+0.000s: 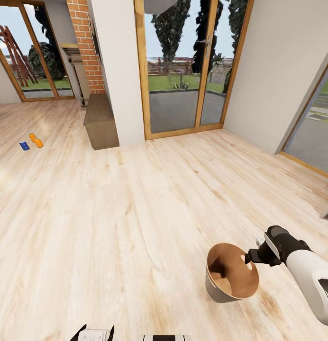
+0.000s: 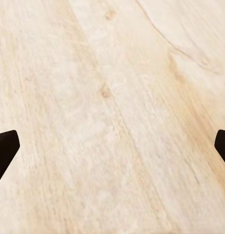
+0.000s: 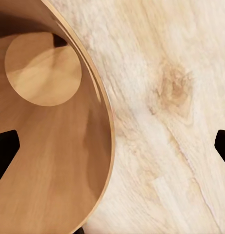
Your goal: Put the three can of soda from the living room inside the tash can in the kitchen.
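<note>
My right gripper [image 1: 251,258] open, arm reaching in from near right; left gripper [image 2: 112,146] open too, pointing down.

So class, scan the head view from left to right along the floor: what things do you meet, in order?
Blue soda can → orange soda cans → low brown cabinet → trash can → right gripper.

The right arm [image 1: 312,279] has a smooth white shell with black sections at the wrist and near the elbow. It ends in a black gripper [image 1: 251,255] with short dark fingers [image 3: 5,151]. A white-and-black part of the left arm [image 1: 94,334] has the same finish, and its fingers [image 2: 5,148] are also black.
</note>
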Tool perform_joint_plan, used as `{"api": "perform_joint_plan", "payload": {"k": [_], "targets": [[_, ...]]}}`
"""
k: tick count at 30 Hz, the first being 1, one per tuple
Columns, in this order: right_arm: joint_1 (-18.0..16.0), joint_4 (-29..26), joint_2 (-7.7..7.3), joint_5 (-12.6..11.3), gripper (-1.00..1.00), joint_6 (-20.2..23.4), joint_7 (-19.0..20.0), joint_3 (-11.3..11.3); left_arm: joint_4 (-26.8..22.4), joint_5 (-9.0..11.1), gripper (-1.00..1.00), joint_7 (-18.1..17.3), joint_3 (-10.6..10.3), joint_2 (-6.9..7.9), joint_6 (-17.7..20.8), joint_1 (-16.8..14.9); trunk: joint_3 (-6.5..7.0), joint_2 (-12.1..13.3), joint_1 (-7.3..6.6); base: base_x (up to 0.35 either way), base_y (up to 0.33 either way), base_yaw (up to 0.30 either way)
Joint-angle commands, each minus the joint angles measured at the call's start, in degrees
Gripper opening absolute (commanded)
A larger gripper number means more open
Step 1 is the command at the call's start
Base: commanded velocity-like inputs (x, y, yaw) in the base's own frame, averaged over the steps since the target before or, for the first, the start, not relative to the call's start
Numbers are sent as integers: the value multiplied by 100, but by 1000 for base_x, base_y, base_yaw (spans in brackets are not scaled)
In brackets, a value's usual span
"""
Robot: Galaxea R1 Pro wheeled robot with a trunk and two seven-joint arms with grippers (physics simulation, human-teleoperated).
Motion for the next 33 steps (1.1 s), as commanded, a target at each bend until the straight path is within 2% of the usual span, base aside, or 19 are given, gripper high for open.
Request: {"api": "perform_joint_plan", "payload": {"k": [1,23,33], "targets": [[0,0,1,0,100,0,0,0,0,0,100,0,0,0,0,-1,-22,-1,3,-1,0,0],[80,-24,6,0,100,0,0,0,18,-2,100,-9,-20,0,45,-3,-510,-31,59,0,0,0],[88,-16,7,0,100,0,0,0,1,-2,100,-3,-8,0,-19,-2,-510,-31,59,4,0,0]]}}
